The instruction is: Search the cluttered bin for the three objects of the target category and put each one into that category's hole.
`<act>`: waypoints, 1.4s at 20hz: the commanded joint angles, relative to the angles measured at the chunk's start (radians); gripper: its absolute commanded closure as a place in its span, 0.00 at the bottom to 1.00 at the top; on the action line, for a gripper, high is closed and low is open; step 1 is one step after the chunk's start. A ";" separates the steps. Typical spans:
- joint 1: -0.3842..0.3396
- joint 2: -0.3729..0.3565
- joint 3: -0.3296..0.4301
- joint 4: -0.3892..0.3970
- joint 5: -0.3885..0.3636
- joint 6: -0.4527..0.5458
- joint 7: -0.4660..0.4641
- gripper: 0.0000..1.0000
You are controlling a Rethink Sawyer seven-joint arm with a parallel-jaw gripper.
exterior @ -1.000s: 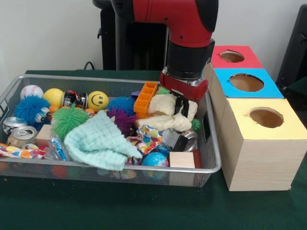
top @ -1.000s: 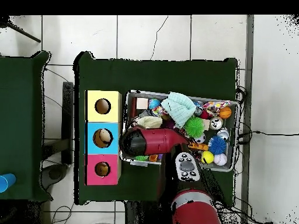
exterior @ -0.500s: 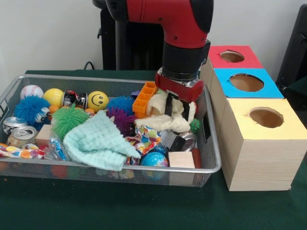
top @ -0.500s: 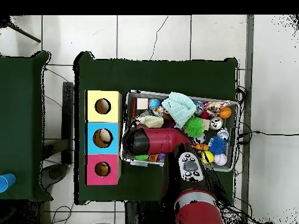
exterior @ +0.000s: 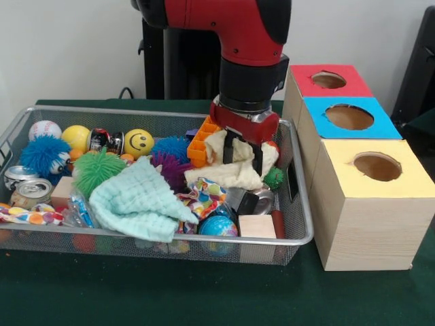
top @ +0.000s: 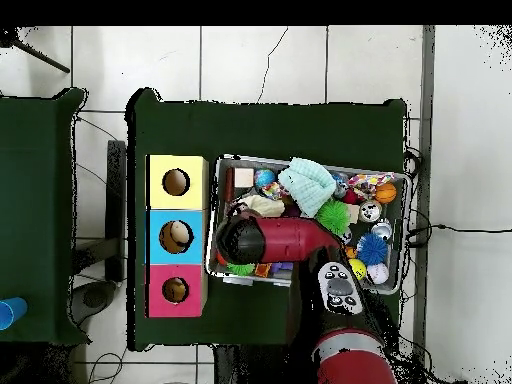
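My gripper [exterior: 243, 153] hangs over the right end of the wire bin [exterior: 136, 113], its two black fingers [exterior: 229, 147] pressed into a cream cloth [exterior: 231, 174] bunched between them. The cloth looks raised at its top and rests on the clutter below. In the overhead view the red arm [top: 275, 240] hides the gripper, and only the cream cloth's [top: 262, 206] edge shows. A mint green cloth [exterior: 139, 200] lies at the bin's front middle. To the right stand three boxes with holes: red [exterior: 307, 80], blue [exterior: 380, 125] and yellow [exterior: 408, 183].
Around the cream cloth lie an orange block tray [exterior: 206, 141], a small green spiky ball [exterior: 274, 178], a wooden cube [exterior: 257, 226], a globe ball [exterior: 217, 226], fuzzy balls, a smiley ball [exterior: 138, 142] and cans [exterior: 30, 192]. Something pale sits in the blue box's hole [top: 176, 236].
The arm has shifted left along the bin, away from the boxes. The cream cloth has moved with the fingers and bunched upward.
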 commanded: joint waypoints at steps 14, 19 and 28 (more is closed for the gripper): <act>-0.104 -0.176 0.152 0.034 0.057 0.217 -0.080 0.00; -0.094 -0.067 0.056 -0.047 -0.102 0.178 -0.128 0.00; -0.086 0.112 -0.001 -0.127 -0.244 0.045 -0.038 0.00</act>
